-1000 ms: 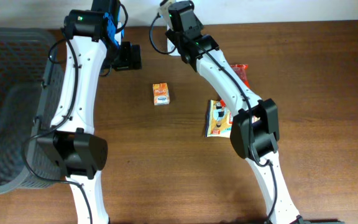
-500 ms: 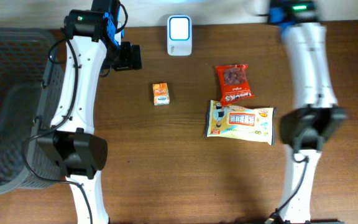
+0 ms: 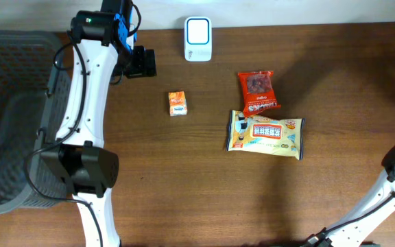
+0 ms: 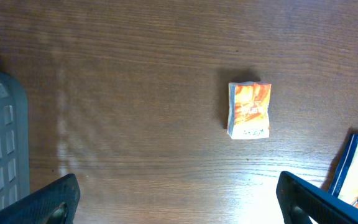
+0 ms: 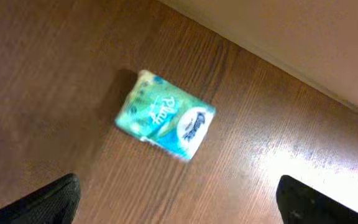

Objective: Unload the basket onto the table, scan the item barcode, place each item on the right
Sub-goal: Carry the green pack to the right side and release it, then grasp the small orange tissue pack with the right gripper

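**Tools.** The left gripper (image 3: 141, 63) hangs above the table (image 3: 184, 178), at 11 o'clock from the box (image 3: 177, 103). In the left wrist view its fingertips (image 4: 58, 199) stand wide apart with nothing between them: open and empty. The right gripper (image 5: 178, 186) is outside the overhead view. In its wrist view the fingertips (image 5: 51, 202) are likewise spread wide and hold nothing.

**Items.**
- The scanner (image 3: 198, 29) stands at the table's 12 o'clock edge.
- The box lies flat at 7 o'clock from the scanner, untouched.
- The red bag (image 3: 258, 91) lies at 4 o'clock from the scanner.
- The packet (image 3: 265, 134) lies just beside the red bag, at its 6 o'clock.
- A tissue pack (image 5: 165, 115) lies on wood below the right gripper, apart from both fingers.

**Other.** The basket (image 3: 12, 116) sits at the table's 9 o'clock side.
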